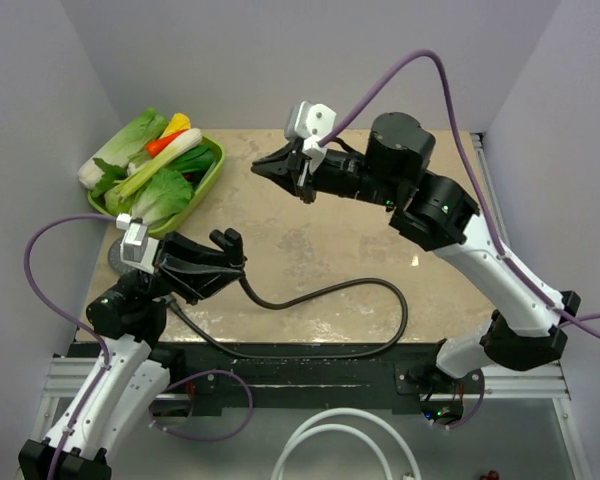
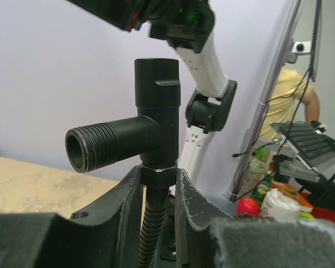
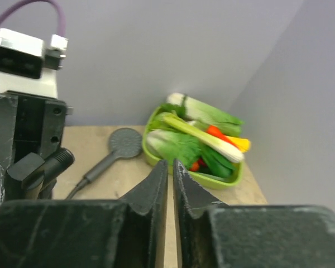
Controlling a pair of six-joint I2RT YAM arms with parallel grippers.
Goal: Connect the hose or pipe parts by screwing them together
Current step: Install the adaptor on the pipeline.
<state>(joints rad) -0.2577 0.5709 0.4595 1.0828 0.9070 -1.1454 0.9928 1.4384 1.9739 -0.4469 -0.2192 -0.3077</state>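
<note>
At the near edge, below the table (image 1: 310, 240), we see a white looped tube (image 1: 330, 420) by the arm bases. Just past it on the left, the left gripper (image 2: 158, 181) is clamped on the black T-fitting (image 2: 156, 125), pinching its lower neck. In the left wrist view the fitting stands upright and its threaded side port points left with nothing on it. The fitting is held up off the table, over the near-left part.

We see the dark hose (image 1: 404, 310) drop out from under the fitting between the jaws. It then runs over the tabletop in a long loop to the right and back along the near edge toward the left arm.

Farther back on the left, the grey shower head (image 3: 125, 143) lies flat on the table, just beside the green tray (image 1: 213, 170). Its handle points toward the left gripper. The hose meets the handle end; we cannot tell how tight.

Farther still, mid-table, the right gripper (image 3: 171, 170) hangs above the surface, pointing left, well apart from the fitting. Its fingers (image 3: 153, 192) are nearly together with only a thin slit, and nothing is between them.

In the far-left corner, the tray is full of vegetables (image 1: 145, 140).
</note>
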